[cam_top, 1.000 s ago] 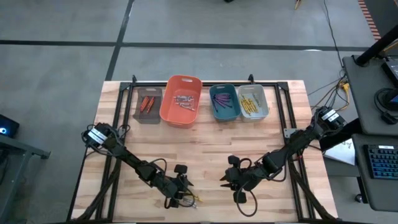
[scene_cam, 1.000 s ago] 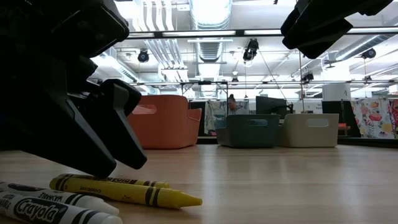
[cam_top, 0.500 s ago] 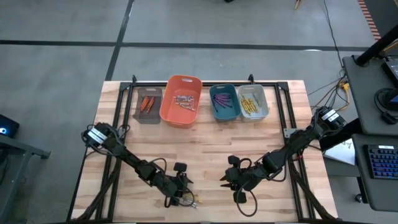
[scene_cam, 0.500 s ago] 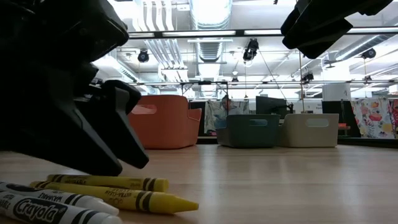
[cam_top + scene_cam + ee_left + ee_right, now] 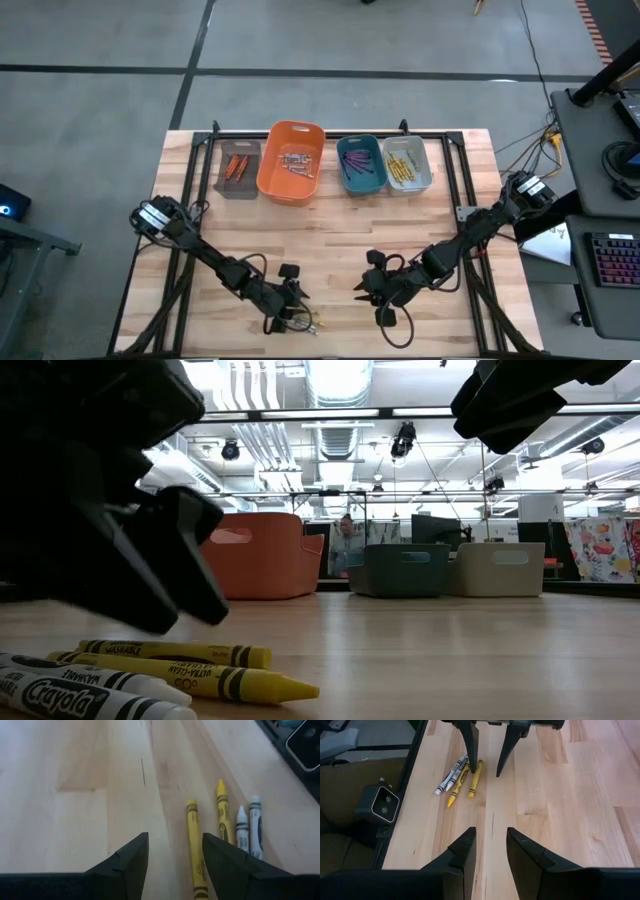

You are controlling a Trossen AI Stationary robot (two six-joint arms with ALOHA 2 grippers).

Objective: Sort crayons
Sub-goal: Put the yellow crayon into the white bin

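A: How many crayons are left loose?

B: Four by my count, two yellow crayons and two white crayons, together near the counter's front edge.

A: And the rest?

B: Already in the four bins at the back.

A: The grippers?

B: Left gripper gapes empty just beside the yellows; right gripper waits nearby, part open, empty.
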